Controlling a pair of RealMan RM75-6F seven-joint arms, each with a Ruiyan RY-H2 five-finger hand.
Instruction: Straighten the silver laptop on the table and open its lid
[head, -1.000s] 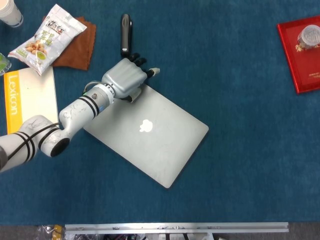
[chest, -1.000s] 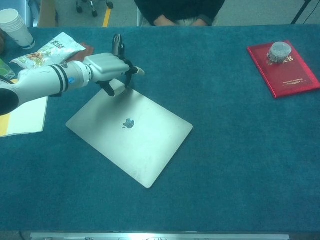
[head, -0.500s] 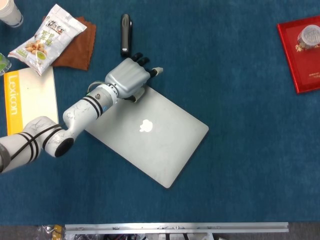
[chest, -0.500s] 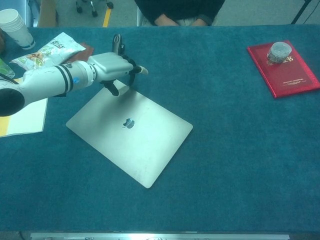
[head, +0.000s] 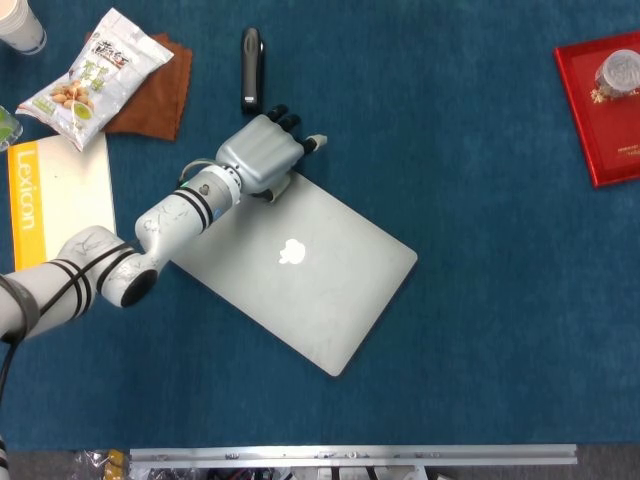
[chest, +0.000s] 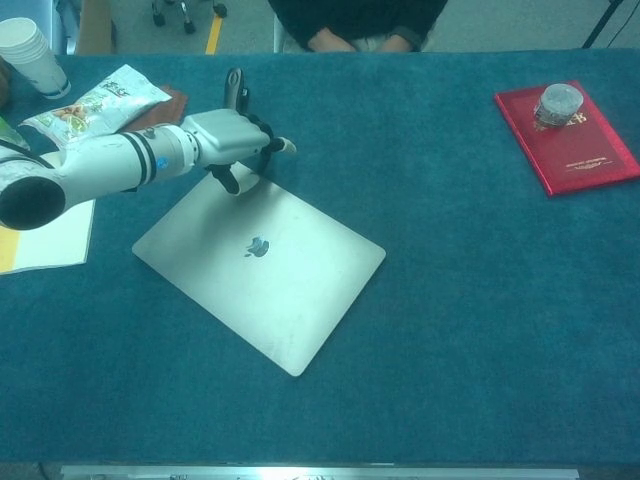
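The silver laptop (head: 300, 270) lies closed and skewed on the blue table, one corner pointing away from me; the chest view shows its lid (chest: 262, 265) flat. My left hand (head: 262, 155) hovers at that far corner, fingers loosely bent past the edge. In the chest view the left hand (chest: 228, 140) has its thumb (chest: 225, 180) pointing down onto the lid near the corner. Whether the fingers touch the edge is hidden. The right hand shows in neither view.
A black stapler (head: 251, 68) lies just beyond the hand. A snack bag (head: 95, 78) on a brown cloth (head: 150, 95), a Lexicon book (head: 60, 200) and a paper cup (chest: 30, 55) sit at the left. A red book (head: 600, 110) with a jar (head: 618, 70) is far right.
My left hand has shifted slightly right and farther along the laptop's far corner, the forearm following. The laptop has not moved.
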